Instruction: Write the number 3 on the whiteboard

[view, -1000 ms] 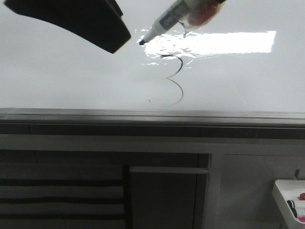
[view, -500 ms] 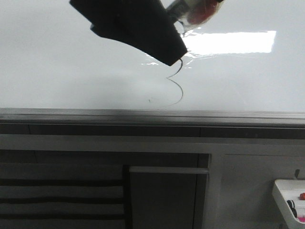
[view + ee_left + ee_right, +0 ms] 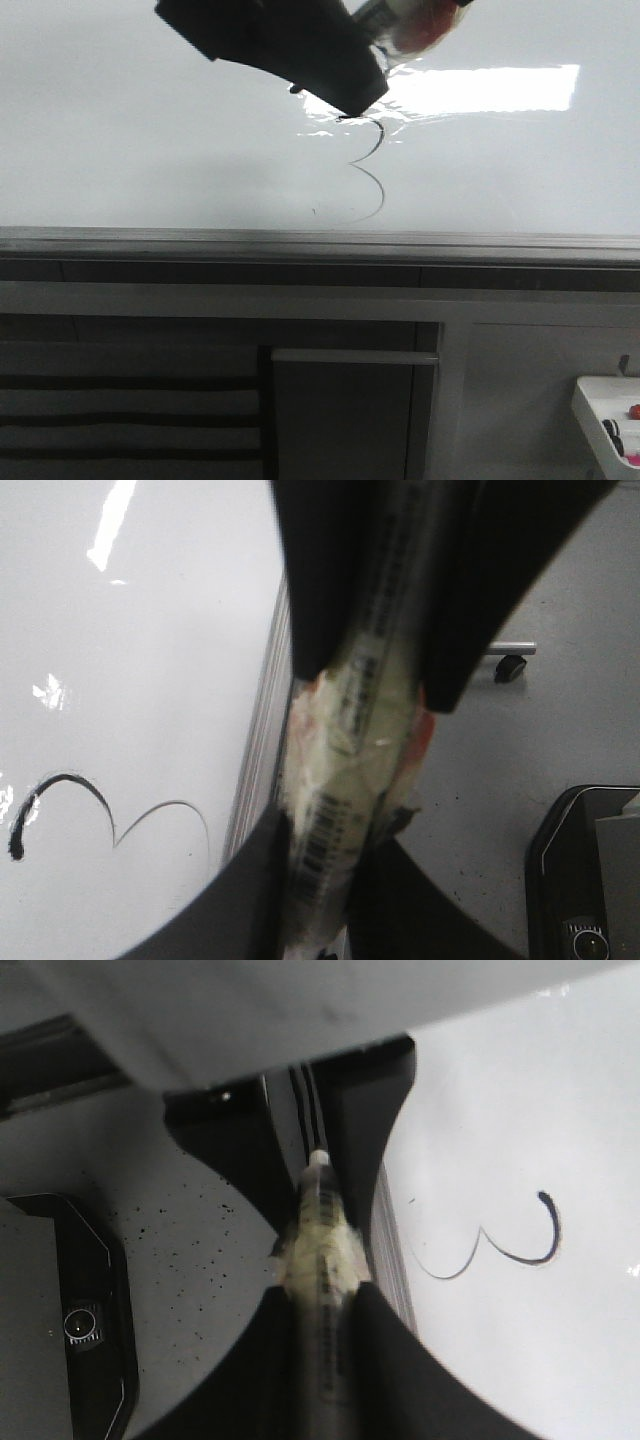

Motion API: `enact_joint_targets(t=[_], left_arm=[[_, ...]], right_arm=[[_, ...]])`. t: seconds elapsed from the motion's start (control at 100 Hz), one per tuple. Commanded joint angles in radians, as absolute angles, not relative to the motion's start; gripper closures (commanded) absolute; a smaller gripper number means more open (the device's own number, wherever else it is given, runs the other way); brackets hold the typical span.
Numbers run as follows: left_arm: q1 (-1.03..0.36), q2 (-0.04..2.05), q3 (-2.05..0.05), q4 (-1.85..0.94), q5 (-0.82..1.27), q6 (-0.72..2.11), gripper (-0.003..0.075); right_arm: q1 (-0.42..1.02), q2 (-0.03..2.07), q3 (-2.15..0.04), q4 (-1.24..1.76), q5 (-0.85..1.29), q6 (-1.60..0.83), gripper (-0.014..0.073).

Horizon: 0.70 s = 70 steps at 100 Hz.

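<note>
A black gripper (image 3: 345, 95) reaches in from the top edge of the whiteboard (image 3: 120, 150) in the front view, its tip just over the upper end of the number 3 (image 3: 368, 170) — which arm it belongs to cannot be read from that view alone. Behind it, a taped marker (image 3: 400, 25) is cut off by the top of the frame, its writing tip just peeking out past the dark body.

The digit sits toward the middle of the board, below the bright rectangular glare (image 3: 480, 88) and above the grey bottom rail (image 3: 320, 240). Its upper curve is dark; the lower curve thins and fades at its end, with a faint speck beside it.

In the left wrist view, the left gripper (image 3: 330, 880) is clamped on a marker (image 3: 360, 720) wrapped in yellowish tape, printed lettering too blurred to read; the 3 (image 3: 110, 815) lies on the board alongside. In the right wrist view, the right gripper (image 3: 320, 1305) likewise pinches a taped pen (image 3: 322, 1250), its tip out of sight, with the digit (image 3: 500, 1245) off to one side. A black bin (image 3: 80, 1320) on speckled floor is partly cropped.
</note>
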State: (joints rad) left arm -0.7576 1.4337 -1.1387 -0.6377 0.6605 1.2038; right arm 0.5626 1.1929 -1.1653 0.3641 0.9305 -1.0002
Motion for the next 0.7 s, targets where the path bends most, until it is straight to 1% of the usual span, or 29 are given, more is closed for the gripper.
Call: enact_joint_targets(t=[0.0,0.11,0.18,0.25,0.3,0.33,0.37,0.4,0.46,0.56,0.63,0.69], left_arm=[[-0.763,1.404,-1.172,-0.68,0.621,1.199,0.0733],[-0.763,1.404,-1.172,-0.68,0.621,1.199,0.0739],[-0.763,1.404,-1.172,-0.68,0.621,1.199,0.0739],[-0.763,1.404,-1.172,-0.68,0.621,1.199,0.0739],[-0.763,1.404,-1.172,-0.68,0.621,1.199,0.0739],[-0.758,1.404,-1.172,-0.68,0.616,1.199,0.0739],[-0.754,1.404,-1.172,-0.68,0.608,1.187,0.0739],[-0.744,1.404,-1.172,-0.677,0.592,1.173,0.0739],[-0.719,1.404,-1.172,-0.677,0.569,1.142,0.0739],[-0.65,1.393,-1.17,-0.674,0.534,1.067,0.0739],[-0.588,1.373,-1.157,-0.674,0.525,1.025,0.0739],[-0.533,1.343,-1.131,-0.674,0.498,0.996,0.0739]], right_arm=[[0.565,1.166,-1.2,0.396,0.888,-1.01,0.0594],[0.565,1.166,-1.2,0.396,0.885,-1.01,0.0594],[0.565,1.166,-1.2,0.396,0.885,-1.01,0.0568],[0.565,1.166,-1.2,0.396,0.887,-1.01,0.0468],[0.563,1.166,-1.2,0.396,0.887,-1.01,0.0354],[0.563,1.166,-1.2,0.394,0.89,-1.01,0.0305],[0.563,1.166,-1.2,0.389,0.89,-1.005,0.0254],[0.563,1.163,-1.202,0.373,0.89,-0.995,0.0235],[0.556,1.145,-1.207,0.322,0.877,-0.938,0.0235],[0.518,1.089,-1.214,0.206,0.858,-0.762,0.0237],[0.473,1.047,-1.214,0.153,0.858,-0.646,0.0237],[0.428,1.015,-1.214,0.142,0.888,-0.615,0.0237]])
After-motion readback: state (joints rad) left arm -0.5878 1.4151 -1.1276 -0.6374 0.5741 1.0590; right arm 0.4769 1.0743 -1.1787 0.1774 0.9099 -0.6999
